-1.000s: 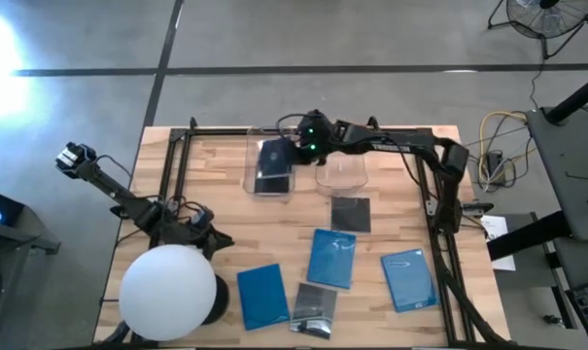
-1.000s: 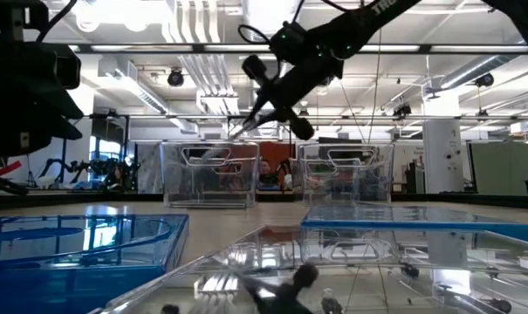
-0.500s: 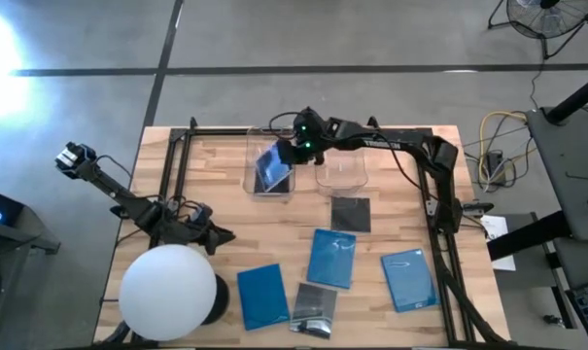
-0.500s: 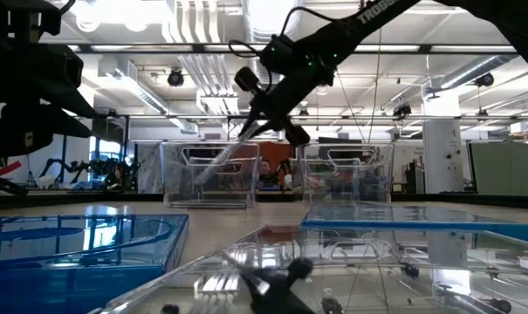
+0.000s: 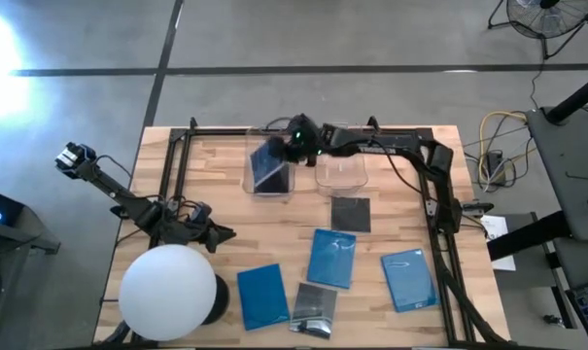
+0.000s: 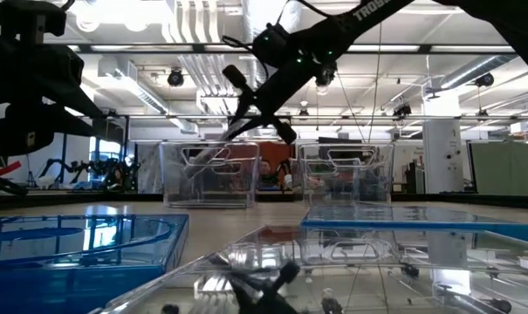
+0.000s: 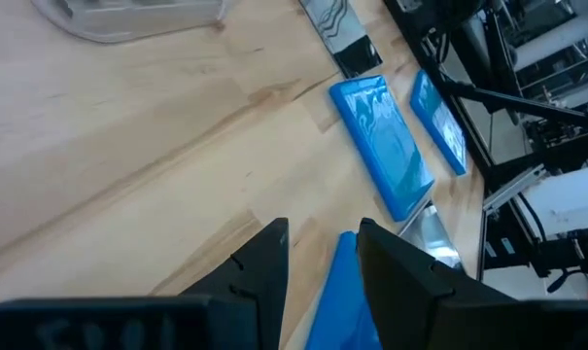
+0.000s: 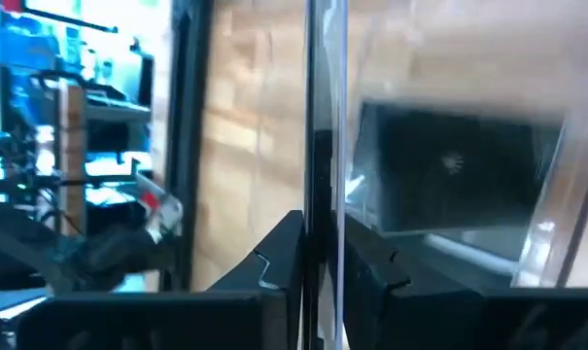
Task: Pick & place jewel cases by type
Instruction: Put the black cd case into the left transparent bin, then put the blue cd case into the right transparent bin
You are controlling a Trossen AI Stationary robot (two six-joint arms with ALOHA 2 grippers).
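1. The right gripper [image 5: 282, 148] hangs over the left clear bin [image 5: 258, 185] at the far side of the table [image 5: 391, 204], its fingers [image 8: 289, 258] pressed together on the edge of a thin jewel case [image 5: 267, 162], which tilts steeply above the bin.
2. In the right wrist view, a dark case [image 8: 454, 175] lies flat in that bin, seen through its clear wall.
3. The right clear bin [image 5: 342, 175] stands just beside the left one.
4. On the open table lie 5 more cases: a dark square [image 5: 351, 213] near the right bin, a blue case [image 5: 331, 258] in the middle, a blue case [image 5: 408, 280] to the right, a blue case [image 5: 262, 296] to the left, and a glossy dark case [image 5: 314, 309] between the left and middle blue ones.
5. The left gripper [image 5: 219, 233] waits low at the table's left, beside the white sphere [image 5: 168, 292], its fingers [image 7: 259, 267] apart and holding nothing.
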